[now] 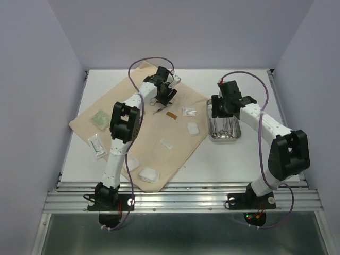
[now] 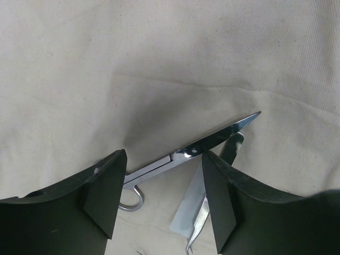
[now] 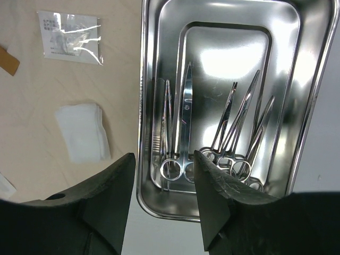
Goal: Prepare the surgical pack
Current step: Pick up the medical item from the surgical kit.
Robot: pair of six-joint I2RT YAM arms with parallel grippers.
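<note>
L end effector (image 2: pixel 163 172) wide, astride scissors (image 2: pixel 212 139) | R end effector (image 3: pixel 164 167) wide over tray (image 3: pixel 314 90)

cloth sheet (image 2: pixel 159 48): beige woven fabric, looking matt and finely ribbed
scissors (image 2: pixel 212 139): polished metal, the blades gleaming mirror-bright
steel tray (image 3: pixel 313 79): smooth glossy metal, throwing back bright reflections
gauze pad (image 3: pixel 82 133): white soft fibrous weave, looking matt
packet (image 3: pixel 69 37): clear plastic film, glinting glossily

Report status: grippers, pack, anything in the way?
Left gripper open, straddling scissors on cloth. Right gripper open over tray, instruments inside. Another steel instrument lies close beside the scissors.
</note>
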